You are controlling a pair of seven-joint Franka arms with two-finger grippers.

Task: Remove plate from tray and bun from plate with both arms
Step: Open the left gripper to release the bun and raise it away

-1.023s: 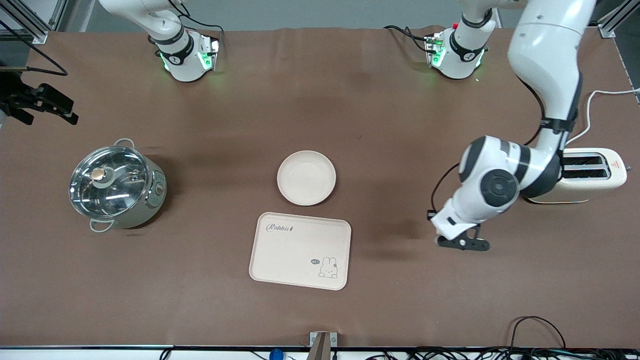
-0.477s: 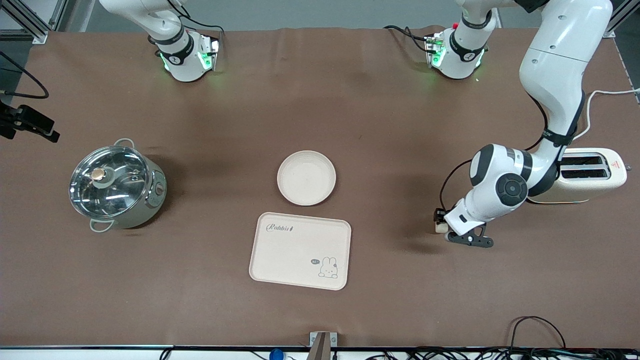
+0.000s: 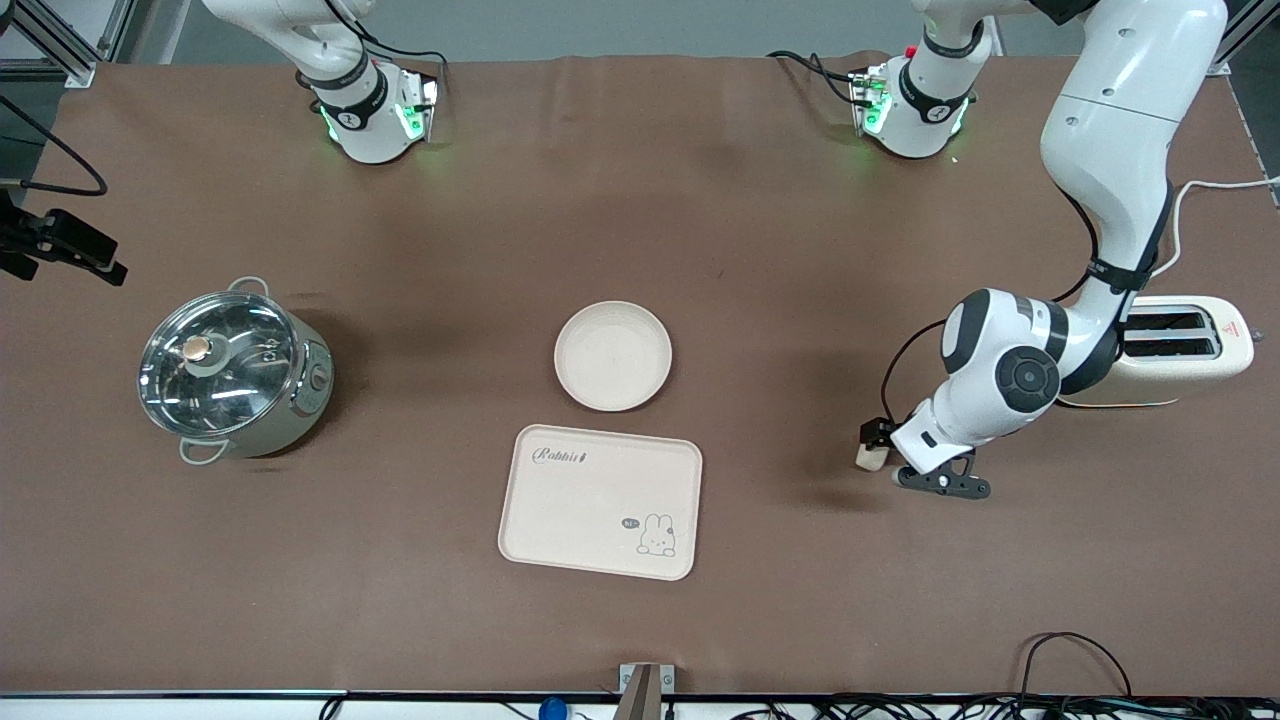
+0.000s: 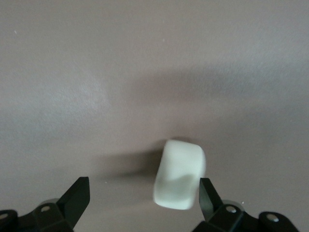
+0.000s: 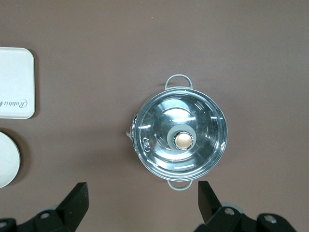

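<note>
The small pale bun [image 3: 869, 456] is at the tip of my left gripper [image 3: 886, 455], low over the bare table toward the left arm's end. In the left wrist view the bun [image 4: 178, 174] sits against one finger [image 4: 206, 198]. The other finger [image 4: 77, 198] is far from it, so the jaws stand wide open and do not clamp it. The round cream plate [image 3: 612, 356] lies empty on the table, just farther from the front camera than the empty Rabbit tray [image 3: 600, 500]. My right gripper [image 3: 62, 250] is open high over the right arm's end of the table, beside the pot.
A steel pot with a glass lid [image 3: 232, 375] stands toward the right arm's end and shows in the middle of the right wrist view [image 5: 179, 140]. A cream toaster [image 3: 1180, 350] stands beside the left arm's elbow. Cables run along the table's near edge.
The left wrist has turned and dropped a little, and the bun has come into sight at its fingertips. The right gripper has shifted toward the table's edge.
</note>
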